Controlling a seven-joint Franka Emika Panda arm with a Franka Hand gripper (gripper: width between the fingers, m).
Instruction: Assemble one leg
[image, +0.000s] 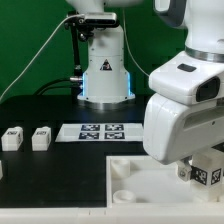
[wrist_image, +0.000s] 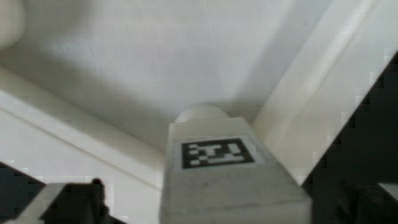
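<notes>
Leg: in your wrist view the leg (wrist_image: 228, 165) stood directly between the fingers, its rounded tip pointing away from the camera and its square marker tag facing the lens.
Leg, exterior view: you saw only a tagged white piece (image: 205, 175) showing under the arm's white wrist housing; the rest of it was hidden.
Fingers: one dark fingertip (wrist_image: 71, 200) sat just beside the leg on one flank; the other flank showed only a dark mass at the frame edge, and the pads were not gripping the leg.
Gripper: the gripper (image: 196, 172) was almost wholly covered by the wrist housing; the jaws stood wide open, and they did not have hold of the leg.
Panel: the big white panel (image: 128, 180) lay below the fingers, a round socket near its corner; in the wrist view its surface (wrist_image: 160, 70) filled the background beyond the leg's tip.
Table: black surface under everything.
Spare legs: two small tagged blocks (image: 11, 138) and (image: 41, 137) stood well apart from the fingers, toward the exterior view's left.
Marker board: it (image: 100, 131) lay flat between those blocks and the fingers.
Room: green backdrop behind the robot's base.
</notes>
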